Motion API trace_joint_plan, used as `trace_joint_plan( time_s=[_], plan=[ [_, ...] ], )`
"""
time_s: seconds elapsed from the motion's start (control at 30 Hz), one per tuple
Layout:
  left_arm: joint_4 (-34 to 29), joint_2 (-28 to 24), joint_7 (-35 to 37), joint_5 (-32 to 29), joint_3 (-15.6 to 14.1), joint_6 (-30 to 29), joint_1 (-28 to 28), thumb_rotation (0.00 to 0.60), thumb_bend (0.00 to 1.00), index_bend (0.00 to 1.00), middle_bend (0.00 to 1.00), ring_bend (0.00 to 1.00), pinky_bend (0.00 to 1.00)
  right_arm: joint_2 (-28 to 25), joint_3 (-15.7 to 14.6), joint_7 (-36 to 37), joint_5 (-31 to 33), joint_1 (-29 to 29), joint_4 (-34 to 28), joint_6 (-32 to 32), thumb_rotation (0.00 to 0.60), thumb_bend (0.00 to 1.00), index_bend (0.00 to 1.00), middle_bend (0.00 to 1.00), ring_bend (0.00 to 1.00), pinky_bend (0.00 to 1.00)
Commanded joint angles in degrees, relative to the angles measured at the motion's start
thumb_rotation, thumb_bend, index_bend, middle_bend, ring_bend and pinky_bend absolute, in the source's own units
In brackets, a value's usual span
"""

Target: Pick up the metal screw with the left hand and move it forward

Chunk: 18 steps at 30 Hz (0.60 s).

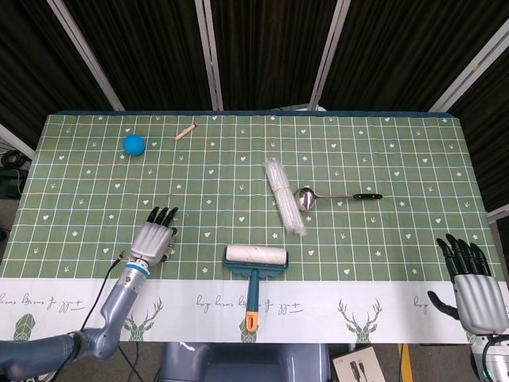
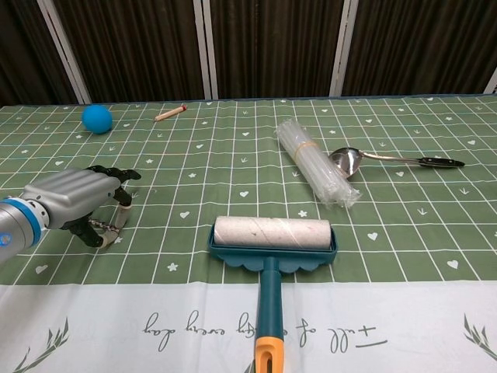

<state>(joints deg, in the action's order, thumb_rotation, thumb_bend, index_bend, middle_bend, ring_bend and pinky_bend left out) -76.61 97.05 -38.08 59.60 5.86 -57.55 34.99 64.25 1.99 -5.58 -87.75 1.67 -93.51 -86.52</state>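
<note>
— Two hands in shot; where's the left one?
— Left hand [image 2: 74, 198] sits low at the near left of the table [image 1: 382, 151], fingers curled down over the screw [image 2: 101, 227], which lies on the cloth under its palm. Whether it is gripped, I cannot tell.
— And the right?
— Right hand [image 1: 473, 286] hangs off the near right corner, fingers spread, holding nothing.
— Anything else out there?
— Lint roller [image 2: 272, 241] front and centre, wrapped straws [image 2: 314, 162] beside a spoon [image 2: 388, 158], blue ball [image 2: 97, 118] and a small wooden stick [image 2: 171, 113] at the far left.
</note>
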Motion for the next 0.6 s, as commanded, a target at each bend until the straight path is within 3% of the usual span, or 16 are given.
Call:
trace_joint_plan(
  time_s=[0.03,0.17,0.33,0.6],
  plan=[
    [-0.1,0.0,0.1,0.1,-0.1,-0.2,0.0,0.6,0.38,0.57,0.0,0.0,0.0,0.0,0.0,0.1,0.0,0.0,-0.1,0.0,0.6,0.11,0.0,0.0,0.0,0.04],
    [-1.0,-0.4,1.0,0.5,0.3,-1.0,0.0,0.6,0.38,0.58,0.0,0.0,0.0,-0.1,0.1,0.2,0.1,0.0,-0.1,0.0,0.6,0.11,0.0,0.0,0.0,0.04],
    [-6.1,-3.5,6.2,3.0,3.2,-3.9,-0.2,0.6,0.38,0.59,0.0,0.0,0.0,-0.1,0.1,0.3,0.1,0.0,0.0,-0.1,0.6,0.11,0.0,0.0,0.0,0.04],
    [-10.9,-5.3,24.6,1.3,10.6,-5.0,-1.7,0.6,0.41,0.59,0.0,0.0,0.0,-0.1,0.0,0.2,-0.1,-0.1,-0.1,0.0,0.6,0.11,0.0,0.0,0.0,0.04]
  ],
)
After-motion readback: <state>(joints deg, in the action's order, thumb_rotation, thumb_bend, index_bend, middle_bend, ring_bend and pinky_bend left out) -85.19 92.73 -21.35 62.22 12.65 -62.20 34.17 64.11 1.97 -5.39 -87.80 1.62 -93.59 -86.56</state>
